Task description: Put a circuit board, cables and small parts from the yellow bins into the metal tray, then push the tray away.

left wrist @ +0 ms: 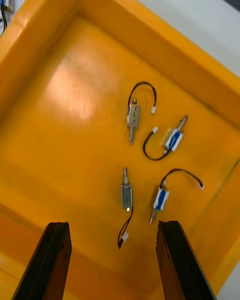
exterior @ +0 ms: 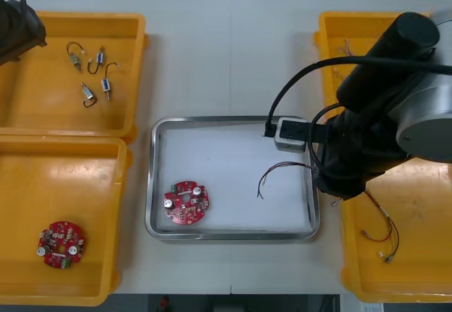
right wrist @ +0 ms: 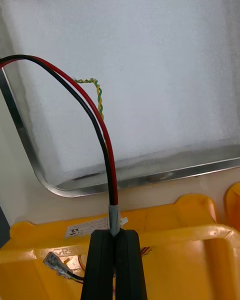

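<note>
so the right gripper (right wrist: 115, 236) is clamped on the red and black cable (right wrist: 102, 130) above the yellow bin (right wrist: 165, 220) rim, cable running straight ahead of the fingers over the tray (exterior: 151, 185), right of centre in the front view, left gripper (left wrist: 112, 226) hangs wide open over the small metal parts (left wrist: 126, 192), and the right arm (exterior: 381, 114) hides the grip from above

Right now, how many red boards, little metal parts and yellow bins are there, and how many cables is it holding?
Red boards: 2
Small metal parts: 4
Yellow bins: 4
Cable in the right fingers: 1
Total: 11
</note>
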